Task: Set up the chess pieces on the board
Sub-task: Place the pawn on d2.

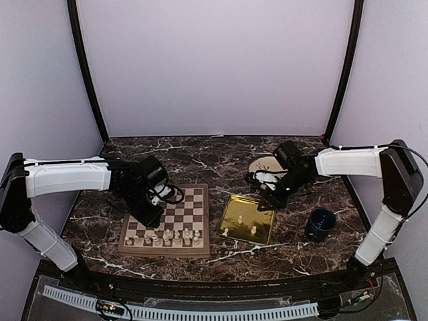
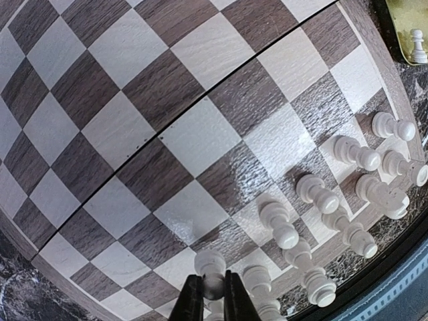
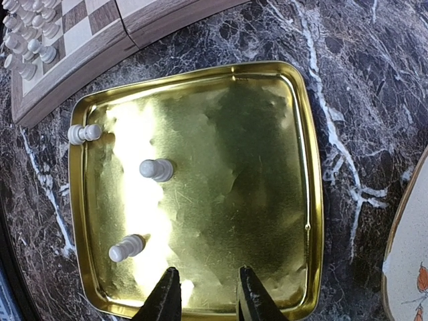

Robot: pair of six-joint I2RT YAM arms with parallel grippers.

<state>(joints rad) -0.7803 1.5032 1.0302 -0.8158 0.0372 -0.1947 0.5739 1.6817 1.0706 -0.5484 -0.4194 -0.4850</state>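
Robotics lab test cell. Enclosed booth: plain pale walls [image 1: 214, 67] on three sides, black corner struts [image 1: 87, 73]. Two white-and-black robot arms, left arm [image 1: 67, 177] and right arm [image 1: 351, 162], mounted at the near edge of a dark marble-patterned tabletop [image 1: 214, 157]. White slotted cable duct [image 1: 200, 311] runs along the front rail; black cables [image 1: 175, 194] loop at the left wrist. Props few and staged: chessboard [image 1: 190, 221], gold tray [image 1: 247, 210], blue cup [image 1: 319, 224].
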